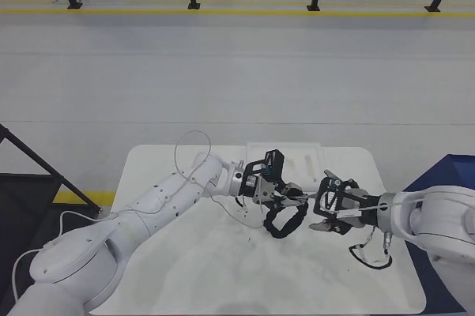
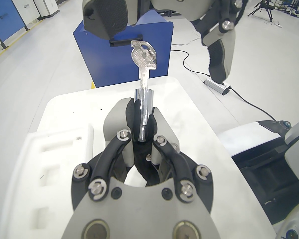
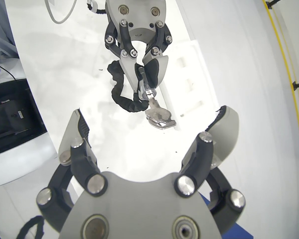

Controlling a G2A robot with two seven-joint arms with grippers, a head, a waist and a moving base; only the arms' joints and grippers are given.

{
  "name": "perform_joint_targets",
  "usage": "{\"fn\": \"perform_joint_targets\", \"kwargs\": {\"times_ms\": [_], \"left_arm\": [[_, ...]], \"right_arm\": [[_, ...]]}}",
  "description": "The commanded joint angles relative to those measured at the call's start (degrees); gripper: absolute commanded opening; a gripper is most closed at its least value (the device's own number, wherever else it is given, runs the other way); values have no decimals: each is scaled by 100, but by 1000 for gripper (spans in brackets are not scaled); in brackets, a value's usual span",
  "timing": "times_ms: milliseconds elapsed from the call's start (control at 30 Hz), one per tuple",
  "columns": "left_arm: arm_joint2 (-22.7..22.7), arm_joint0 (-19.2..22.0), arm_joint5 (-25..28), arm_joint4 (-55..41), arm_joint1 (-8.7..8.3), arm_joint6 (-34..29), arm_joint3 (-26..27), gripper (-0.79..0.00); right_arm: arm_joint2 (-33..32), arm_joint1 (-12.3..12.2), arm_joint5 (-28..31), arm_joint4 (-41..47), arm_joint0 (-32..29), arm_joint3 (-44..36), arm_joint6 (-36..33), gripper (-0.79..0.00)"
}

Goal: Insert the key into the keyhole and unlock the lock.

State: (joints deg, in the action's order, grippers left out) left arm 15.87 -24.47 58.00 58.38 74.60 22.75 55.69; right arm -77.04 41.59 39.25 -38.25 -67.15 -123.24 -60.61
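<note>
Two robot arms meet nose to nose above a white table. The left gripper is closed tight on a lock, a short chrome cylinder. Its two padded fingers press the cylinder's sides, and the cylinder's front end sticks out past the fingertips. A black fabric-covered cable hangs in a loop under this gripper from the lock's rear end.

The key is already in the keyhole in the cylinder's front face. Its blade runs straight out along the line of the left gripper's fingers. Its flat, textured head is the part farthest from that gripper, pointing away from it towards the other arm.

The right gripper faces the left one, spread wide and holding nothing. Its dark ribbed pads stand well apart, one on each side. The key's head lies just in front of this gripper, in line with the gap between its fingertips and touching neither pad. Seen from the left wrist, the head sits close under one right pad and farther from the other.

A white foam tray with cut-out pockets lies on the table beside and below the left gripper.
</note>
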Motion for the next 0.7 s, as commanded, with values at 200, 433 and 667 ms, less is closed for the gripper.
{"fn": "perform_joint_targets", "kwargs": {"times_ms": [200,433,667], "left_arm": [[-303,194,0,-304,-192,-149,249,-785],[-487,309,0,-600,-284,-231,354,-785],[-613,386,0,-802,-333,-189,368,-785]], "right_arm": [[-85,-30,374,-670,-86,-99,369,-468],[-102,-42,368,-1139,-248,-284,654,-480],[-187,-51,241,-1385,-420,-358,895,-520]]}}
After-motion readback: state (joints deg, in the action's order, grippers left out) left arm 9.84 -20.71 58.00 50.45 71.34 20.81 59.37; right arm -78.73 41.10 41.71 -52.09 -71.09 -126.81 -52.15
